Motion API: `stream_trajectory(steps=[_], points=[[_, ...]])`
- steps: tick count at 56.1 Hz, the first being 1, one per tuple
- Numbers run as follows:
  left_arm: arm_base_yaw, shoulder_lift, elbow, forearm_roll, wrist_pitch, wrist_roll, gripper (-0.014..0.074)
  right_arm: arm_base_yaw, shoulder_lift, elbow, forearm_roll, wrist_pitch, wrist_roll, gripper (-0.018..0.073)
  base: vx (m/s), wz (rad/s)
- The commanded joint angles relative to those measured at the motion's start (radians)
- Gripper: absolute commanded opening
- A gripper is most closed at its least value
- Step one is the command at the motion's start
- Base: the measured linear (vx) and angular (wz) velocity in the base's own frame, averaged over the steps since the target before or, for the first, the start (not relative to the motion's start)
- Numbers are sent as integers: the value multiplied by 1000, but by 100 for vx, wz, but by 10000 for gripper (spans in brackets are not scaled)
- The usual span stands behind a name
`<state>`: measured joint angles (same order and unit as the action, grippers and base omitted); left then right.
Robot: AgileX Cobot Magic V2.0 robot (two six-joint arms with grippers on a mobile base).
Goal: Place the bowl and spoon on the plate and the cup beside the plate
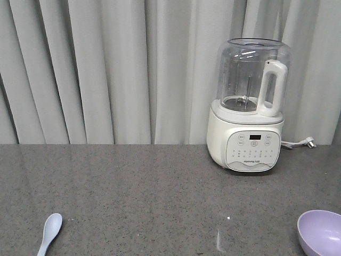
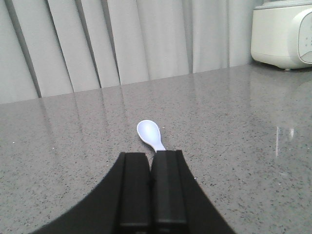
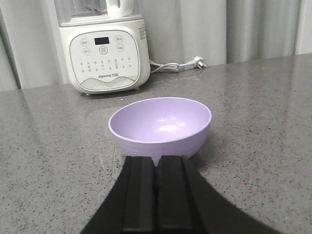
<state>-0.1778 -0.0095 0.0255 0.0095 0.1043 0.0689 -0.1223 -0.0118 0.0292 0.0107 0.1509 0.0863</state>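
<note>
A pale blue-white spoon (image 1: 49, 232) lies on the grey counter at the front left; in the left wrist view the spoon (image 2: 149, 133) rests just beyond my left gripper (image 2: 150, 154), which is shut with nothing between its fingers, the handle running under the right finger's tip. A lilac bowl (image 1: 322, 231) sits upright at the front right, cut by the frame edge. In the right wrist view the bowl (image 3: 161, 124) stands empty directly ahead of my right gripper (image 3: 156, 158), shut and empty. The plate and the cup are out of view.
A white blender (image 1: 249, 105) with a clear jug stands at the back right of the counter, its cord and plug (image 1: 306, 142) trailing to the right. Grey curtains (image 1: 106, 69) hang behind the counter's rear edge.
</note>
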Motion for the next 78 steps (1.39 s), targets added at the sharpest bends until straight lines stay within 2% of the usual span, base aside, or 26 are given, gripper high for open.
stream_trajectory(steps=[1, 28, 32, 35, 39, 42, 46, 52, 56, 62, 68, 78], points=[[-8, -18, -26, -1, -83, 0, -6, -4, -4, 5, -5, -82, -3, -8, 3, 0], [-8, -18, -26, 0, -96, 2, -6, -3, -4, 5, -5, -84, -3, -8, 0, 0], [-8, -18, -38, -1, -186, 1, -6, -3, -4, 5, -3, -125, -3, -8, 0, 0], [-8, -18, -38, -2, -287, -13, -6, -3, -4, 4, -5, -220, -3, -8, 0, 0], [-8, -18, -43, -9, -437, -69, -6, -3, -4, -15, -5, -374, -3, -8, 0, 0], [-8, -16, -87, -33, -478, -111, -6, -3, -4, -67, -5, -401, -3, -8, 0, 0], [-7, 1, -194, -63, -431, -107, -6, -3, 10, -191, -11, -362, -8, -8, 0, 0], [-7, 112, -438, -61, -331, -13, -6, -3, 137, -456, -31, -250, -58, -8, 0, 0], [-7, 249, -614, -61, -257, 43, -6, -3, 263, -619, -39, -185, -78, -8, 0, 0], [-7, 489, -828, -61, -111, 53, -6, -3, 480, -820, -39, -111, -78, -8, 0, 0], [-7, 689, -948, -61, -20, 53, -6, -3, 648, -915, -38, -95, -78, -8, 0, 0], [-8, 921, -979, -64, -24, 51, -1, -3, 825, -917, -24, -62, -78, -3, 0, 0]])
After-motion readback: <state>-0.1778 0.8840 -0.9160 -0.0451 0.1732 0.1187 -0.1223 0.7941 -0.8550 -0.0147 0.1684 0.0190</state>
